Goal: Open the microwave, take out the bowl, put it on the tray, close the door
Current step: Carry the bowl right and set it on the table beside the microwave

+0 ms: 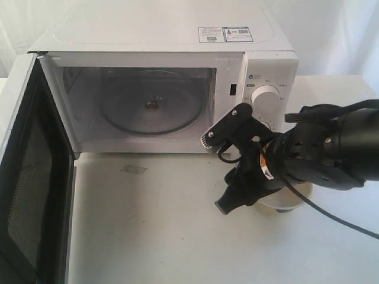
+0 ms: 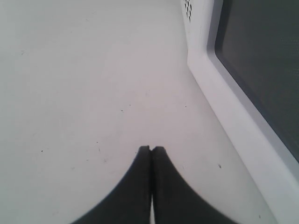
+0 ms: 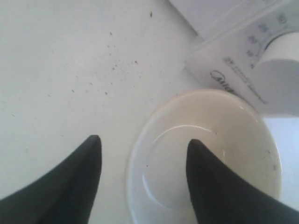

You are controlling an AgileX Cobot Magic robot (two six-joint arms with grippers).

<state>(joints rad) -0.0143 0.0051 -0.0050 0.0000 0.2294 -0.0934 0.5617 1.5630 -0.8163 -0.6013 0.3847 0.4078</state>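
my right pincer (image 3: 142,142) gapes open astride the rim of the bowl (image 3: 233,126), set on the worktop (image 3: 56,70) before the microwave (image 1: 177,41); door (image 1: 23,195) hangs wide, my left pincer (image 2: 150,148) closed beside it, to push, i'd guess.

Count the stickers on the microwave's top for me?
2. The white sticker and the bluish sticker sit side by side near the right end of the microwave top. None looks hidden.

Cream bowl (image 3: 233,135) upright just before white microwave (image 1: 148,29), door (image 1: 26,177) wide open.
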